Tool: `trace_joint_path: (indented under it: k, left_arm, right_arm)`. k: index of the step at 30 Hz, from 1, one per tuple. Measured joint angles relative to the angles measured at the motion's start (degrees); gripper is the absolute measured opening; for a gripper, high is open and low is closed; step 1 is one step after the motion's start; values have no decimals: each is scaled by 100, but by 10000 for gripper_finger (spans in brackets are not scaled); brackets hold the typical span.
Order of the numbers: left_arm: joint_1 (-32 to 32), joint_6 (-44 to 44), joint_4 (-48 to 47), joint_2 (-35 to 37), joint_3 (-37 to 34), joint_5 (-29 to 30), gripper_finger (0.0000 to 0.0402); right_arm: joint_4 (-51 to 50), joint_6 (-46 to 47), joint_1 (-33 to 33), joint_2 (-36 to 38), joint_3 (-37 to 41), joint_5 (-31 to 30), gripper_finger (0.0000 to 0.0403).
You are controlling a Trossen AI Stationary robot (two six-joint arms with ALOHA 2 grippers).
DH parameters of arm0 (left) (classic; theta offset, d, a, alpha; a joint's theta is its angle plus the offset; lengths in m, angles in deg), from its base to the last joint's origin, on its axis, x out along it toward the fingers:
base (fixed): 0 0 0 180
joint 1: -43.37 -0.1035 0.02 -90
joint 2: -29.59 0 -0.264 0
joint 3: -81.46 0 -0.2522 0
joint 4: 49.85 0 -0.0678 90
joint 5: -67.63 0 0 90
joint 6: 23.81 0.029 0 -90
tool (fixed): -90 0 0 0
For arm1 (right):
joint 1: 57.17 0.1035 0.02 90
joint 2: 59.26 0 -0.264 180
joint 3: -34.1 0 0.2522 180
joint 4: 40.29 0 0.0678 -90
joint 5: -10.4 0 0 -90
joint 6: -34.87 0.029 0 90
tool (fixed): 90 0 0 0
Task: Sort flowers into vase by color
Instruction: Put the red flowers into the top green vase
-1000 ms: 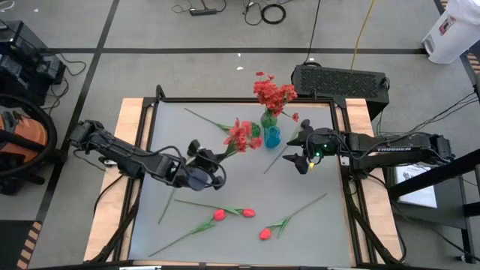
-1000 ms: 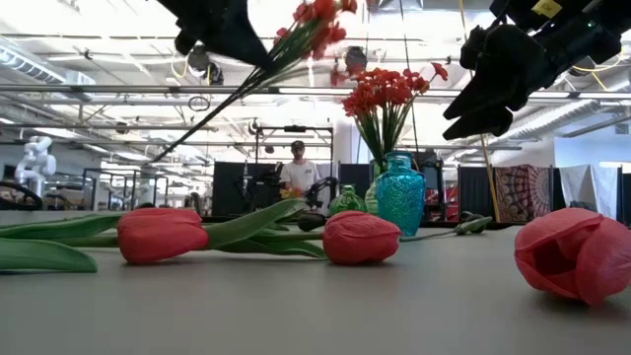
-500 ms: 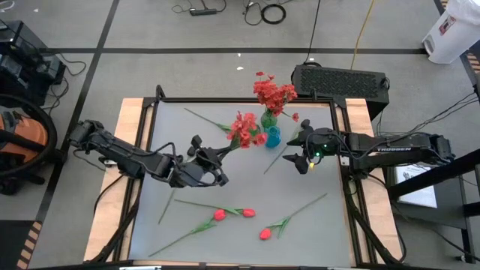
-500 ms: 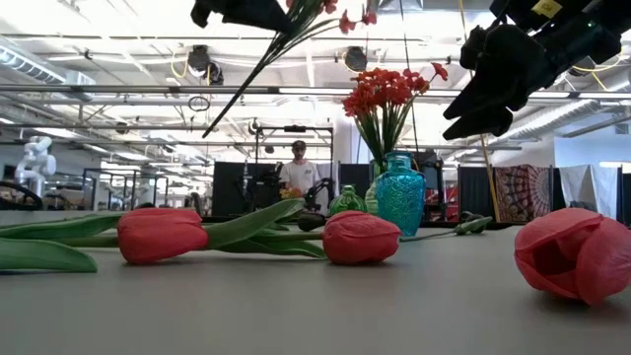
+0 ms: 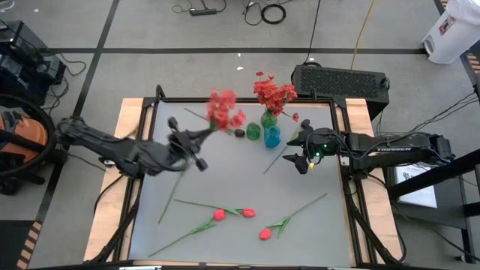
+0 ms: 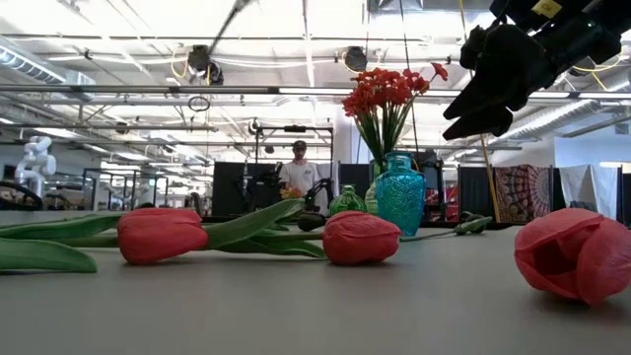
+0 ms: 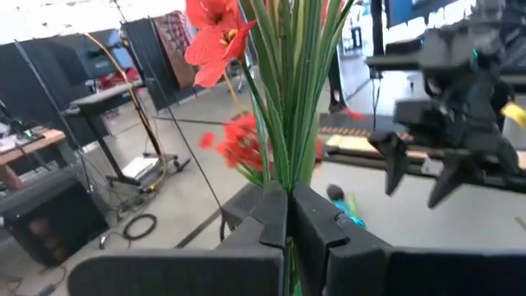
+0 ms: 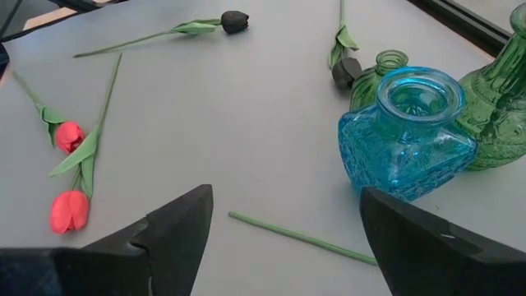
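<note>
My left gripper point(image 5: 196, 142) is raised over the table's left half. It is shut on a bunch of red clustered flowers point(image 5: 222, 111) whose blossoms reach toward the far edge. In the low view only a stem end point(image 6: 232, 12) of that bunch shows at the top. A green vase point(image 5: 268, 118) holding red flowers point(image 5: 274, 94) stands at the far middle, with a blue vase point(image 8: 407, 136) and a small green vase point(image 8: 380, 70) beside it. My right gripper point(image 8: 288, 238) hovers open to the right of the blue vase, above a bare stem point(image 8: 304, 237) that lies on the table. My left gripper pinches the bunch's green stems point(image 7: 283, 177) between its two fingers, several stems together, below the blossoms point(image 7: 215, 33). The fingers come in level and lie across the stems. The bunch is lifted clear of the table, its blossoms slanting toward the far right.
Three red tulips point(image 5: 219, 214) point(image 5: 247, 213) point(image 5: 265, 234) lie near the front edge. Dark buds point(image 8: 235, 20) point(image 8: 345, 72) on stems lie by the vases. A loose stem point(image 5: 169, 201) lies at the left front. Open tabletop point(image 5: 225, 176) lies between the arms.
My left gripper has risen and drawn toward the table's far left, turning as it went. It has carried the red bunch up and away from the vases, and gripper and blossoms have left the low view through its top. The right arm has kept still.
</note>
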Motion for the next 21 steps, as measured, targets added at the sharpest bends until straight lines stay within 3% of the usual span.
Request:
trace_joint_path:
  k: [6, 14, 18, 21]
  left_arm:
    - [0, 60, -664, 1158, -29, -2, 8]
    - [-2, 100, -671, 2855, -1004, -99, 8]
    - [-2, 21, -331, 3383, -1710, -226, 8]
    - [-2, 247, 496, 3589, -2392, -245, 8]
  right_arm:
    - [0, 0, 0, 1, 0, -1, 299]
    - [0, 0, -1, -1, 1, -1, 299]
    - [0, 0, 0, -1, 0, -1, 299]
    - [0, 0, -2, 1, 2, -1, 299]
